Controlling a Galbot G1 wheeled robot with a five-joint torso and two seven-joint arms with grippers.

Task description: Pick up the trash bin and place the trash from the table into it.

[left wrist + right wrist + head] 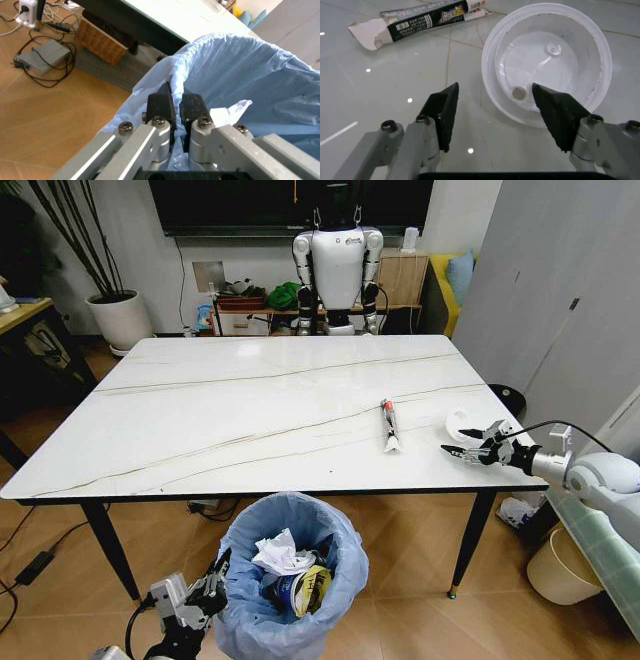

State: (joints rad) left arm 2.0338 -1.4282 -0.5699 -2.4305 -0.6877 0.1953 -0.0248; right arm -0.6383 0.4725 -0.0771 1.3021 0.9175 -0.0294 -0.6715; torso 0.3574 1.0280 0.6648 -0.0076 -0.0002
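Note:
The trash bin (290, 580), lined with a crinkly light-blue bag, hangs just in front of the table's (200, 410) near edge. My left gripper (220, 568) is shut on its rim; the left wrist view has the fingers (161, 107) pinching the bag's edge (240, 63). Crumpled white tissue (280, 555), a blue cup and a yellow wrapper (316, 585) lie inside. On the table's right part lie a slim red-black tube (389, 423) (420, 20) and a white plastic bowl. My right gripper (455, 442) (495, 88) is open, low over the tabletop at the bowl's near rim.
A second white robot (338, 270) stands behind the table's far edge. A beige bucket (560, 565) sits on the floor at the right, near the table's black leg (465, 550). A wicker basket (102, 43), a power brick (42, 56) and cables lie on the floor under the table.

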